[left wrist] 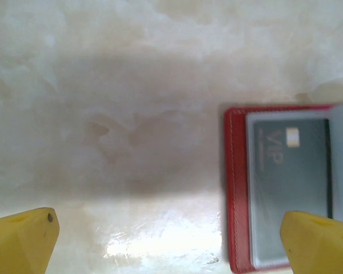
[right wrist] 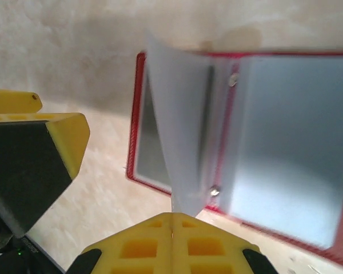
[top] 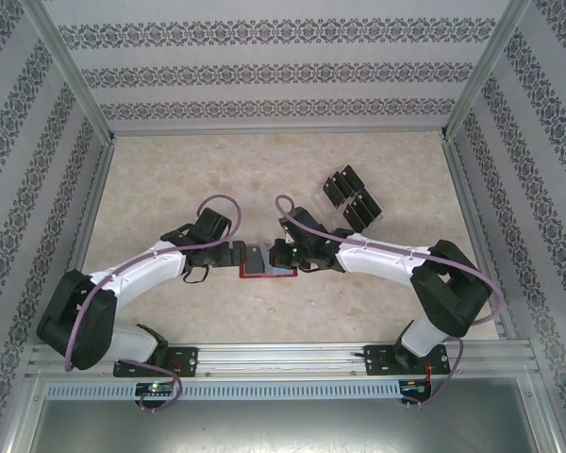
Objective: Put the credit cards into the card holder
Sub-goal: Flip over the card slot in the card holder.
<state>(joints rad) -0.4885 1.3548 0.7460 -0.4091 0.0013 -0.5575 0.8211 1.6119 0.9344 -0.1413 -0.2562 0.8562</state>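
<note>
The dark-red card holder (top: 257, 274) lies open on the table between both grippers. In the left wrist view the card holder (left wrist: 237, 188) has a dark grey card marked VIP (left wrist: 288, 171) behind a clear pocket. My left gripper (left wrist: 168, 231) is open, with its right fingertip (left wrist: 317, 242) over the holder's edge. My right gripper (right wrist: 171, 220) is shut on a pale grey-blue inner pocket leaf (right wrist: 180, 137) and holds it upright off the open card holder (right wrist: 138, 120). Several black credit cards (top: 354, 198) stand in a clear rack at the back right.
The clear tiered rack (top: 375, 219) stands behind the right arm. The left gripper's yellow and black finger (right wrist: 40, 154) is close on the left in the right wrist view. Metal frame posts and patterned walls ring the marble-look table (top: 170, 179).
</note>
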